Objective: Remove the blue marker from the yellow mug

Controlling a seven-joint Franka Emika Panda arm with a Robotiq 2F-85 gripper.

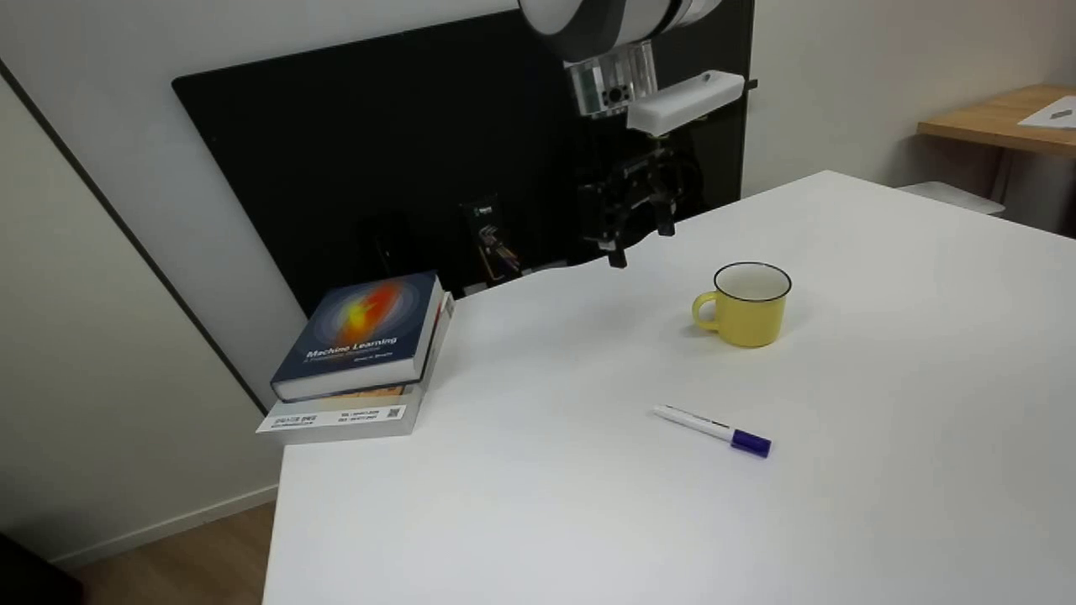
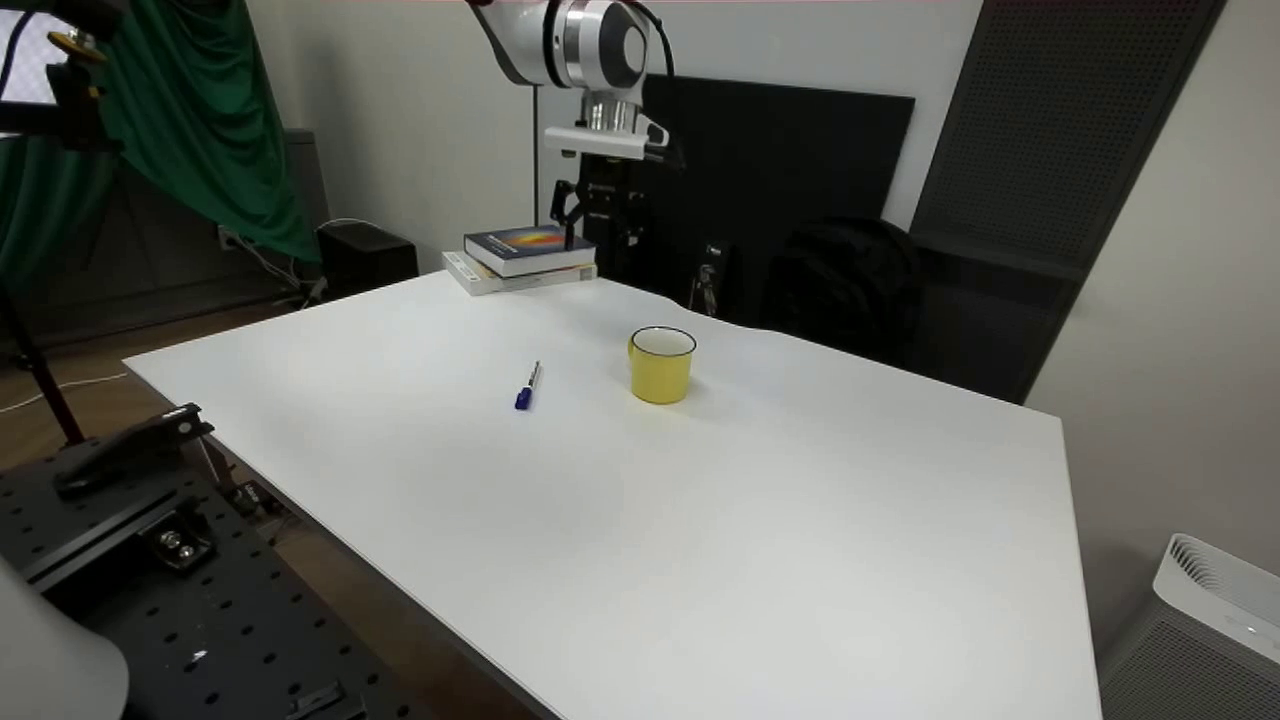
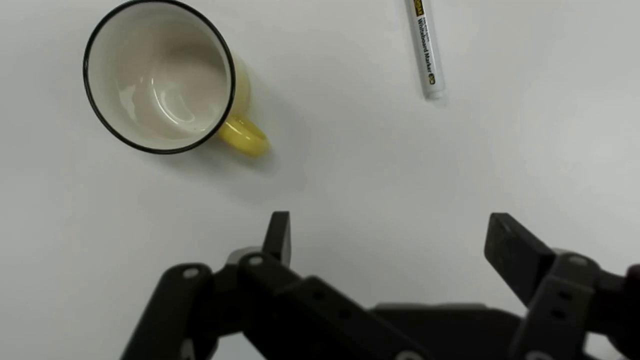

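Note:
The yellow mug point(image 1: 751, 321) stands upright on the white table, and it also shows in an exterior view point(image 2: 660, 380). In the wrist view the mug point(image 3: 165, 80) is at the upper left, and its whitish inside holds nothing. The blue marker point(image 1: 706, 427) lies flat on the table beside the mug, apart from it; it also shows in an exterior view point(image 2: 528, 388). In the wrist view only part of its white barrel point(image 3: 426, 50) shows; the blue cap is out of frame. My gripper point(image 1: 641, 242) is open and empty above the table, with its fingers point(image 3: 390, 235) wide apart.
A dark blue book point(image 1: 361, 332) lies on a white book point(image 1: 336, 420) at the table's edge; both also show in an exterior view point(image 2: 530, 250). A black panel point(image 1: 403, 126) stands behind the table. The white table point(image 2: 750, 560) extends around the mug.

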